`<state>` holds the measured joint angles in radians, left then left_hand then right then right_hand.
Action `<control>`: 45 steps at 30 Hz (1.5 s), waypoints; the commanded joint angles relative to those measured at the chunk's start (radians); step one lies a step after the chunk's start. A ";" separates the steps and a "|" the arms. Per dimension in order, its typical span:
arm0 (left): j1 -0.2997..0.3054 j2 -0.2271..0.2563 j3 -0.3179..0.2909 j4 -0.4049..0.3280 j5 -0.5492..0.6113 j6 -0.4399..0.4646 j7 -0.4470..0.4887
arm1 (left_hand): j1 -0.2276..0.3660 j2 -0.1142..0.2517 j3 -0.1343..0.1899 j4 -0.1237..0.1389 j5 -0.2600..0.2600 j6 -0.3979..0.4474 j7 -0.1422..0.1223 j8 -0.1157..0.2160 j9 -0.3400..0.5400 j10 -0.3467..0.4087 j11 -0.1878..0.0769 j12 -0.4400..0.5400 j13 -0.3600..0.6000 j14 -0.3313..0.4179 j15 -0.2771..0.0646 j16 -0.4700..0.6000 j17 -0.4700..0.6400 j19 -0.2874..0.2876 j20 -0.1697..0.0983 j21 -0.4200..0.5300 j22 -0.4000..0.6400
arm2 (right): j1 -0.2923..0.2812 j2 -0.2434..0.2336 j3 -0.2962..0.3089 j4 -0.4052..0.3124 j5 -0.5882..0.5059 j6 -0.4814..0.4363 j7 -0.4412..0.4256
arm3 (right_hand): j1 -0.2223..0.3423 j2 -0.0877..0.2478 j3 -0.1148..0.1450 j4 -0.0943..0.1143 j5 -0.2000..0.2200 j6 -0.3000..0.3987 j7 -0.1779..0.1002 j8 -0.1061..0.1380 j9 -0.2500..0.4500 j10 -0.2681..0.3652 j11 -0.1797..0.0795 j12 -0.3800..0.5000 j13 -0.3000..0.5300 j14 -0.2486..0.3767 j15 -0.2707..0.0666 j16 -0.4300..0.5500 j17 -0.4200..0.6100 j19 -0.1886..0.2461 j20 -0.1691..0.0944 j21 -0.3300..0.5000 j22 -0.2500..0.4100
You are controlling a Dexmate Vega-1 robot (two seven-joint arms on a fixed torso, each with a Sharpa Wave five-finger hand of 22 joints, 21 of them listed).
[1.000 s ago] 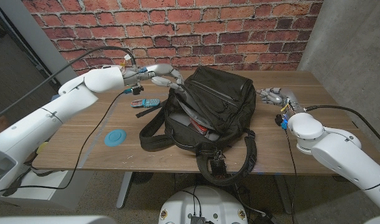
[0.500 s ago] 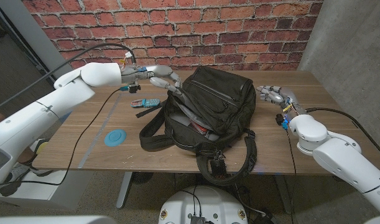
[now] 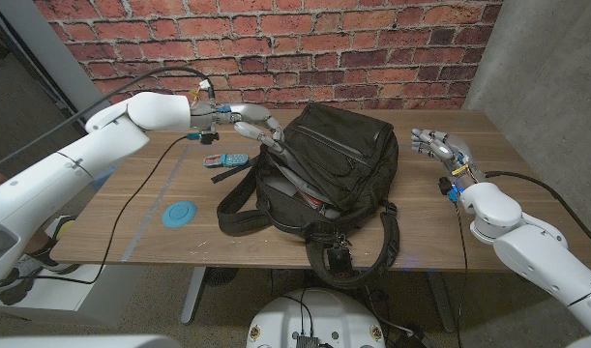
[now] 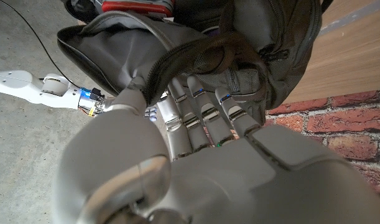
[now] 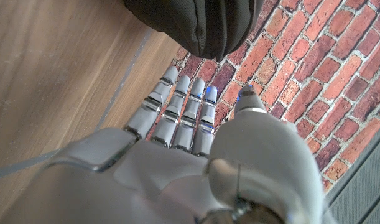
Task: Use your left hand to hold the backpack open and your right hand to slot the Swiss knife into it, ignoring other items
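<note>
The black backpack (image 3: 324, 169) lies in the middle of the table with its opening turned to the robot's left. My left hand (image 3: 257, 124) grips the upper rim of that opening. In the left wrist view its fingers (image 4: 202, 115) hook into the rim of the backpack (image 4: 196, 56) and hold the mouth apart. A red object (image 3: 314, 201) lies inside the opening; it also appears as a red object (image 4: 137, 6) in the left wrist view, and it may be the Swiss knife. My right hand (image 3: 438, 147) hovers to the right of the backpack, fingers spread and empty. Its fingers (image 5: 183, 115) point past the backpack (image 5: 196, 22).
A small blue-and-grey item (image 3: 227, 159) lies on the wooden table (image 3: 160, 179) just left of the backpack. A blue disc (image 3: 182, 213) sits nearer the front edge. The backpack's straps (image 3: 348, 253) hang over the front edge. A brick wall stands behind.
My right hand has drawn a little to the right, away from the backpack, with its fingers spreading. The left arm has shifted slightly, still holding the rim.
</note>
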<state>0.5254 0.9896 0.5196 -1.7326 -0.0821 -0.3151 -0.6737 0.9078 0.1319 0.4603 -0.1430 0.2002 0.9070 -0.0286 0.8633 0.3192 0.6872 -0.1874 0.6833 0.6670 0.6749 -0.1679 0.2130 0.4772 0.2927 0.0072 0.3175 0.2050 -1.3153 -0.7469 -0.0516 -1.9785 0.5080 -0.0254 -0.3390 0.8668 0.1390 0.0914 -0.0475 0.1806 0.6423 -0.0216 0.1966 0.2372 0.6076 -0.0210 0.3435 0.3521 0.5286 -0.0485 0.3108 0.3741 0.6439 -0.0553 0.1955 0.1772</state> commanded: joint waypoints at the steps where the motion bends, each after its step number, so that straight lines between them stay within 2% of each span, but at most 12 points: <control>1: -0.029 -0.018 0.028 0.021 -0.010 0.023 -0.054 | -0.004 0.006 0.003 0.003 0.001 -0.006 0.003 0.006 0.017 0.006 -0.007 -0.005 -0.001 -0.005 0.002 -0.003 0.004 -0.004 0.002 -0.006 0.000 | 0.041 0.080 -0.010 0.145 0.046 0.179 0.052 | -0.055 0.030 0.001 0.035 0.004 -0.006 0.002 0.009 0.002 -0.010 0.006 -0.010 0.002 -0.013 -0.063 -0.014 -0.004 -0.008 -0.001 0.003 0.002; 4: -0.037 -0.023 0.036 0.028 -0.005 0.022 -0.063 | -0.005 0.006 0.003 0.003 0.001 -0.006 0.003 0.006 0.016 0.006 -0.006 -0.005 -0.002 -0.006 0.003 -0.004 0.003 -0.005 0.003 -0.006 0.000 | 0.053 0.085 -0.017 0.163 0.052 0.185 0.054 | -0.064 0.041 0.007 0.042 0.008 -0.005 0.003 0.010 0.001 -0.011 0.008 -0.013 0.000 -0.013 -0.063 -0.016 -0.006 -0.004 -0.006 0.006 0.003; 11: -0.043 -0.026 0.043 0.033 -0.001 0.030 -0.069 | -0.010 0.005 0.003 0.002 0.001 -0.005 0.001 0.008 0.013 0.004 -0.003 -0.008 -0.004 -0.009 0.006 -0.007 0.001 -0.006 0.002 -0.006 -0.001 | 0.076 0.092 -0.035 0.202 0.067 0.202 0.065 | -0.088 0.043 0.008 0.057 0.010 -0.012 0.004 0.010 0.001 -0.018 0.015 -0.021 -0.002 -0.018 -0.059 -0.024 -0.010 -0.004 -0.008 0.007 0.003; 16: -0.042 -0.020 0.039 0.032 -0.012 0.038 -0.075 | -0.019 -0.002 -0.001 0.003 0.001 -0.007 -0.006 0.005 0.005 -0.023 0.011 -0.023 -0.012 -0.019 0.017 -0.010 -0.001 -0.010 0.005 -0.007 0.000 | 0.088 0.094 -0.046 0.218 0.073 0.209 0.067 | -0.099 0.044 0.010 0.064 0.011 -0.015 0.005 0.010 0.000 -0.019 0.015 -0.025 -0.003 -0.019 -0.059 -0.027 -0.013 -0.006 -0.009 0.007 0.003; 21: -0.046 -0.013 0.038 0.033 -0.023 0.046 -0.089 | -0.044 -0.004 -0.006 0.014 0.000 -0.034 -0.019 -0.010 -0.009 -0.039 0.021 -0.036 -0.024 -0.036 0.025 -0.016 -0.005 -0.021 0.007 -0.011 0.000 | 0.095 0.093 -0.054 0.225 0.078 0.209 0.064 | -0.108 0.043 0.012 0.068 0.012 -0.019 0.005 0.010 0.000 -0.021 0.013 -0.029 -0.005 -0.020 -0.056 -0.031 -0.016 -0.008 -0.008 0.008 0.004; 26: -0.047 -0.008 0.040 0.033 -0.027 0.054 -0.098 | -0.065 -0.012 -0.012 0.019 -0.002 -0.065 -0.019 -0.029 -0.023 -0.066 0.026 -0.050 -0.031 -0.059 0.033 -0.021 -0.008 -0.034 0.009 -0.016 0.000 | 0.096 0.090 -0.059 0.226 0.085 0.205 0.060 | -0.113 0.040 0.014 0.070 0.013 -0.022 0.006 0.010 -0.001 -0.023 0.014 -0.033 -0.006 -0.023 -0.054 -0.035 -0.020 -0.008 -0.006 0.008 0.004; 29: -0.048 -0.006 0.044 0.030 -0.026 0.062 -0.108 | -0.076 -0.010 -0.011 0.020 -0.001 -0.118 -0.012 -0.058 -0.037 -0.090 0.030 -0.062 -0.039 -0.080 0.040 -0.023 -0.011 -0.044 0.011 -0.020 0.000 | 0.095 0.086 -0.060 0.227 0.092 0.202 0.062 | -0.115 0.039 0.016 0.070 0.014 -0.023 0.007 0.010 -0.001 -0.023 0.015 -0.035 -0.007 -0.025 -0.050 -0.038 -0.023 -0.010 -0.005 0.008 0.004; 34: -0.045 0.002 0.047 0.013 -0.024 0.082 -0.116 | -0.097 -0.016 -0.010 0.016 -0.003 -0.210 -0.016 -0.121 -0.068 -0.178 0.054 -0.106 -0.062 -0.158 0.064 -0.035 -0.022 -0.073 0.020 -0.032 0.000 | 0.095 0.083 -0.063 0.230 0.095 0.201 0.060 | -0.113 0.033 0.019 0.066 0.015 -0.027 0.010 0.009 -0.002 -0.023 0.016 -0.037 -0.008 -0.024 -0.049 -0.042 -0.028 -0.011 -0.001 0.008 0.004; 35: -0.043 0.005 0.046 0.009 -0.024 0.087 -0.117 | -0.103 -0.017 -0.009 0.015 -0.003 -0.250 -0.022 -0.146 -0.077 -0.190 0.063 -0.113 -0.069 -0.177 0.072 -0.036 -0.028 -0.078 0.021 -0.034 0.000 | 0.095 0.083 -0.064 0.231 0.097 0.202 0.061 | -0.112 0.032 0.020 0.065 0.015 -0.027 0.010 0.010 -0.002 -0.023 0.016 -0.038 -0.009 -0.024 -0.049 -0.043 -0.029 -0.011 0.000 0.008 0.003; 37: -0.041 0.012 0.045 -0.004 -0.023 0.101 -0.119 | -0.111 -0.019 -0.008 0.014 -0.004 -0.274 -0.027 -0.167 -0.088 -0.224 0.069 -0.129 -0.078 -0.205 0.080 -0.040 -0.036 -0.085 0.023 -0.036 0.001 | 0.096 0.083 -0.065 0.233 0.099 0.203 0.061 | -0.111 0.031 0.022 0.063 0.015 -0.027 0.010 0.010 -0.002 -0.022 0.016 -0.039 -0.009 -0.025 -0.048 -0.045 -0.031 -0.011 0.000 0.008 0.003; 45: -0.024 0.048 0.027 -0.057 -0.028 0.147 -0.121 | -0.131 -0.022 -0.007 0.010 -0.006 -0.360 -0.055 -0.237 -0.113 -0.301 0.088 -0.166 -0.102 -0.283 0.105 -0.040 -0.059 -0.125 0.037 -0.051 0.002 | 0.104 0.087 -0.076 0.250 0.108 0.211 0.071 | -0.109 0.028 0.026 0.059 0.016 -0.029 0.010 0.011 -0.003 -0.024 0.017 -0.043 -0.010 -0.025 -0.047 -0.049 -0.036 -0.007 0.006 0.011 0.003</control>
<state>0.4819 0.9981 0.5626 -1.7309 -0.1046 -0.2180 -0.7862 0.7863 0.1100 0.4497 -0.1325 0.1958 0.5718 -0.0767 0.6455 0.2107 0.4022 -0.1043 0.5244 0.5682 0.4082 -0.0695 0.1737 0.4219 0.1799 0.0449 0.2700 0.2050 -1.2202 -0.6611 -0.1149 -1.7460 0.6021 0.1775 -0.2770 0.7606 0.1767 0.1093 0.0139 0.1924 0.6176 -0.0107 0.2035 0.2321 0.5850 -0.0021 0.3031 0.3404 0.5077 -0.0479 0.2628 0.3385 0.6366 -0.0553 0.2004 0.1793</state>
